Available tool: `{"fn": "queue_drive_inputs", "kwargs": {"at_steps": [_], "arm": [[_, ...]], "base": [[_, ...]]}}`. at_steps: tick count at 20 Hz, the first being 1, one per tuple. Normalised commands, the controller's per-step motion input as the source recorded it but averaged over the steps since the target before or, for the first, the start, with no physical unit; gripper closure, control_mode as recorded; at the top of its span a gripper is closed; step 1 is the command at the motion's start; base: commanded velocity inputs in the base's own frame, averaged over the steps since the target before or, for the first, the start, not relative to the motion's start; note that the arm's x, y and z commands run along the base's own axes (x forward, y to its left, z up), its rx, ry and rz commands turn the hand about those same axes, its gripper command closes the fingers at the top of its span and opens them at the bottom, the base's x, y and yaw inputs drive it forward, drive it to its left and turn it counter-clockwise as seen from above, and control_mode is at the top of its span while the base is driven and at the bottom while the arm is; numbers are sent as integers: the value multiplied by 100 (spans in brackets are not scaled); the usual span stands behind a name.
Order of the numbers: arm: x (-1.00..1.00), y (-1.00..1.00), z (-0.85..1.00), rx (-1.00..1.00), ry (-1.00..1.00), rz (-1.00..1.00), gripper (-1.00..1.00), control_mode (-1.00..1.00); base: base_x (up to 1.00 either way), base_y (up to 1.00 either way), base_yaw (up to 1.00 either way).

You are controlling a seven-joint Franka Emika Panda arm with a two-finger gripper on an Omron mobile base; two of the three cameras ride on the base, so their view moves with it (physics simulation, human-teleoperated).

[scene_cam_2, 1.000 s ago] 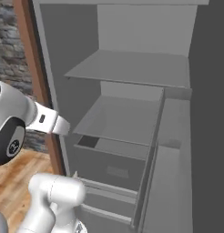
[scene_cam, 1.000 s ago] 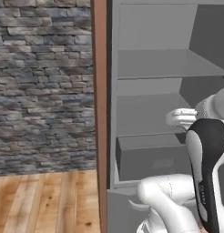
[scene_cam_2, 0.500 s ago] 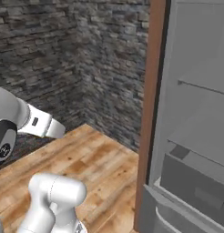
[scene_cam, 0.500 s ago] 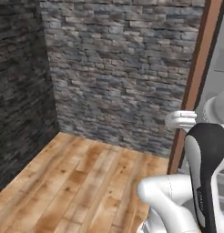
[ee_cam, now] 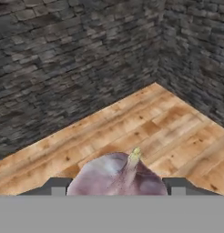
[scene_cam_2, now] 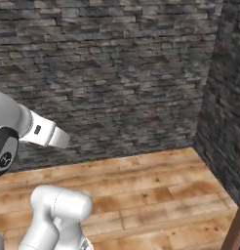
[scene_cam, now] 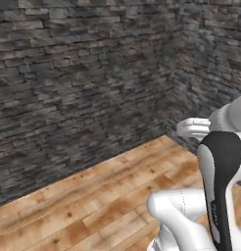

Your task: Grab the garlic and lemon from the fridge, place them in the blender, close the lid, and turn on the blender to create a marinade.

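Closest to the hand camera, the garlic [ee_cam: 117,175], a pale pinkish-purple bulb with a greenish pointed tip, sits between the two dark finger tips of the gripper [ee_cam: 114,185], one on each side of it. The jaws stand wide around the bulb, and it appears to be clamped and carried. Beyond it lie a wooden floor [ee_cam: 145,127] and a corner of dark stone wall [ee_cam: 63,54].

Judging from this, the step in hand is carrying the garlic to the blender. The next move calls for driving round to face the blender, then lowering the bulb into the jar.

The two base views add the white arm [scene_cam: 210,128] against the same wall. At the bottom right edge of the right base view, a brown sliver is perhaps the fridge frame [scene_cam_2: 237,229].
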Motion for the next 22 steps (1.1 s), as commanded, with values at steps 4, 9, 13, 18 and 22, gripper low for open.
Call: {"fn": "queue_drive_inputs", "kwargs": {"at_steps": [4,9,13,18,22], "arm": [[0,0,0,0,0,0,100,100],[0,0,0,0,0,0,100,100],[0,0,0,0,0,0,100,100],[0,0,0,0,0,0,100,100],[0,0,0,0,0,0,100,100]], "base": [[50,31,79],[60,30,76],[57,29,77],[52,25,79],[54,26,79]]}}
